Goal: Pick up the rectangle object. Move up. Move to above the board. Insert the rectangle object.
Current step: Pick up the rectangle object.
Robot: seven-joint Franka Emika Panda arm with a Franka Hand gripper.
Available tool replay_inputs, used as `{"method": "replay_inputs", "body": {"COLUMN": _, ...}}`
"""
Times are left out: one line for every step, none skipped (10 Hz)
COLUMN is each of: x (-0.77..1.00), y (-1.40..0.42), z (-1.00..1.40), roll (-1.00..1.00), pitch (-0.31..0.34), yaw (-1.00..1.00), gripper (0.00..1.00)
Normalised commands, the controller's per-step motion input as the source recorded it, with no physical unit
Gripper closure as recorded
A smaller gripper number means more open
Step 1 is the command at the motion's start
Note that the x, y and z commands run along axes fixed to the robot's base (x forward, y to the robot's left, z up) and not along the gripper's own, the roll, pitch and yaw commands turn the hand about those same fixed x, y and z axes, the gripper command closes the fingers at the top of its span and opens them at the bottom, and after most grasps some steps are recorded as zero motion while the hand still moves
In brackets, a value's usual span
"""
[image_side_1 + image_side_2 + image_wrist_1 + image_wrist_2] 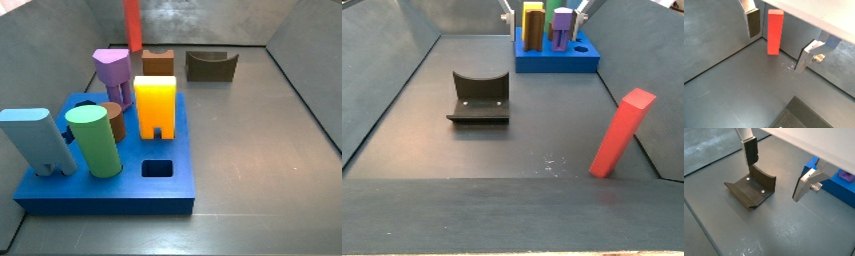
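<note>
The red rectangle object stands upright on the grey floor close to a side wall, also seen in both side views. My gripper is open and empty, and the block shows in the gap between the silver fingers, untouched. In a wrist view the gripper hangs over the floor near the fixture. The dark-blue board has a free square hole; it also shows in a side view and in a wrist view. The gripper shows in one of the side views.
The dark fixture stands mid-floor, also in a wrist view. The board carries a green cylinder, a light-blue block, an orange-yellow notched block, a purple peg and brown pieces. Grey walls surround the floor.
</note>
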Motion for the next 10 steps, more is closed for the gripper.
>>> {"method": "replay_inputs", "body": {"x": -0.48, "y": 0.34, "z": -0.12, "roll": 0.05, "pitch": 0.000, "yaw": 0.22, "gripper": 0.00}}
{"method": "replay_inputs", "body": {"x": -0.58, "y": 0.45, "z": -0.03, "roll": 0.00, "pitch": -0.056, "yaw": 0.46, "gripper": 0.00}}
{"method": "replay_inputs", "body": {"x": -0.61, "y": 0.51, "z": 0.00, "roll": 0.00, "pitch": -0.064, "yaw": 0.42, "gripper": 0.00}}
{"method": "replay_inputs", "body": {"x": -0.57, "y": 0.49, "z": 0.00, "roll": 0.00, "pitch": -0.067, "yaw": 0.46, "gripper": 0.00}}
{"method": "replay_inputs", "body": {"x": -0.46, "y": 0.38, "z": -0.04, "roll": 0.03, "pitch": -0.079, "yaw": 0.58, "gripper": 0.00}}
{"method": "replay_inputs", "body": {"x": -0.26, "y": 0.25, "z": -0.16, "roll": 0.10, "pitch": -0.089, "yaw": 0.78, "gripper": 0.00}}
{"method": "replay_inputs", "body": {"x": -0.13, "y": 0.11, "z": -0.22, "roll": 0.13, "pitch": -0.084, "yaw": 0.94, "gripper": 0.00}}
{"method": "replay_inputs", "body": {"x": -0.07, "y": 0.00, "z": -0.24, "roll": 0.11, "pitch": -0.067, "yaw": 1.00, "gripper": 0.00}}
{"method": "replay_inputs", "body": {"x": -0.07, "y": 0.00, "z": -0.23, "roll": 0.11, "pitch": -0.057, "yaw": 1.00, "gripper": 0.00}}
{"method": "replay_inputs", "body": {"x": -0.07, "y": 0.07, "z": -0.16, "roll": 0.10, "pitch": -0.034, "yaw": 1.00, "gripper": 0.00}}
